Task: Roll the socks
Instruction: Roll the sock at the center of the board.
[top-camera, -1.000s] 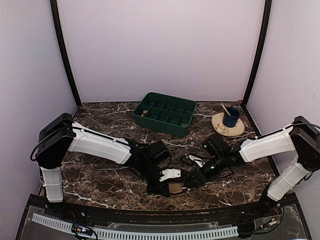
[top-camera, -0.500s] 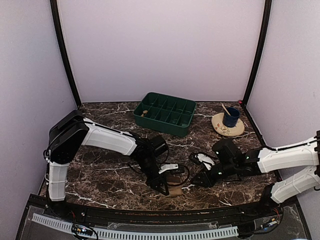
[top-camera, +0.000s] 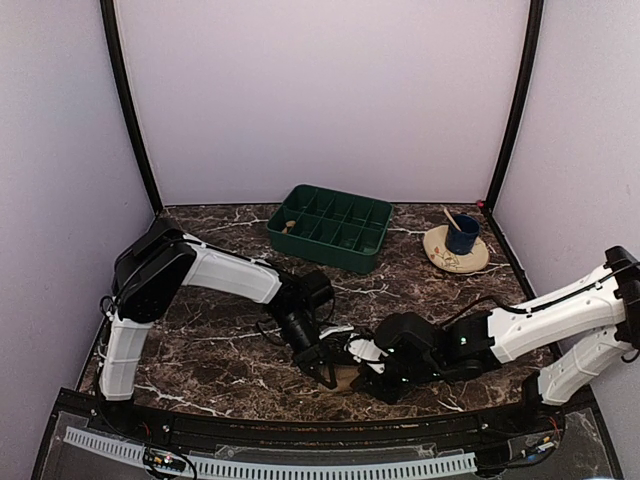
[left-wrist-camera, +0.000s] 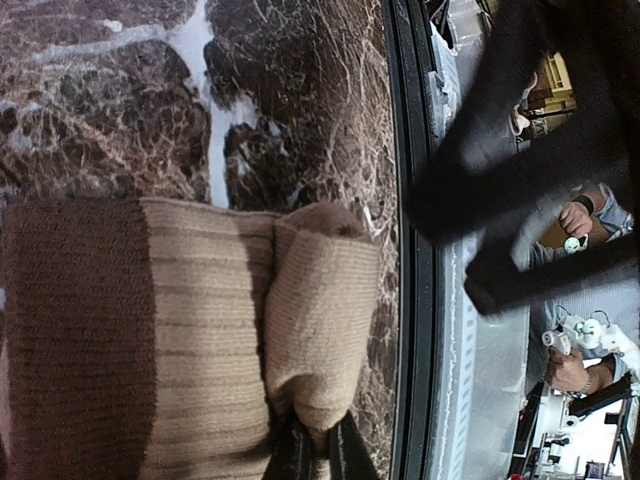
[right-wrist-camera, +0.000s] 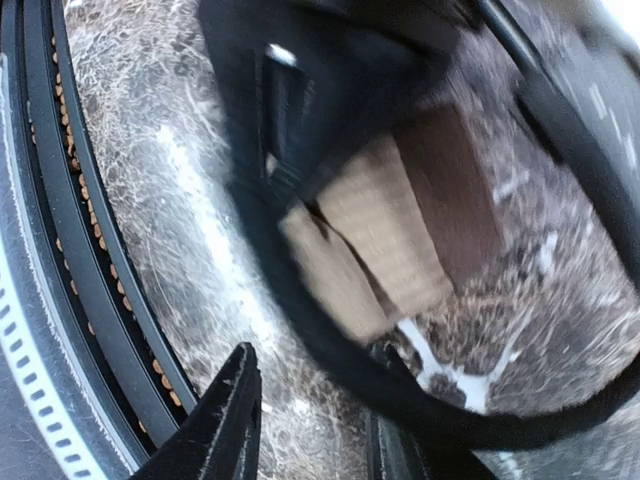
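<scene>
The right gripper (right-wrist-camera: 310, 410) had swung in from the right, jaws parted and empty, to just beside the socks (top-camera: 345, 378) at lower centre of the top view. The left gripper (left-wrist-camera: 318, 445) stayed clamped on their folded end, so the roll was judged only begun.

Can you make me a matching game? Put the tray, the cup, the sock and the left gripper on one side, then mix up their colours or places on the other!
Things:
1. tray
2. cup
3. sock
4. left gripper

Clues:
a. blue, standing on a plate
b. shut, pinching fabric
c. green, at the back of the table
d. tan and ribbed, lying by the near edge

Pairs: 1-c, 2-a, 3-d, 4-b
</scene>
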